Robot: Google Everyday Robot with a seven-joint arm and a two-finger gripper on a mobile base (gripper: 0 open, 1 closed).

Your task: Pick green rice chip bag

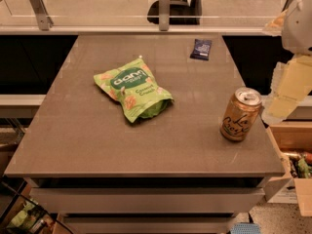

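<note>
The green rice chip bag lies flat on the grey table, left of centre, with its dark-green oval logo facing up. My gripper shows only as pale yellow and white arm parts at the right edge of the view. It is beyond the table's right side, above and to the right of the can, and far from the bag. It holds nothing that I can see.
A gold drink can stands upright near the table's right edge. A small dark-blue packet lies at the back right. A glass rail with metal posts runs behind the table. An open cardboard box sits at the lower right.
</note>
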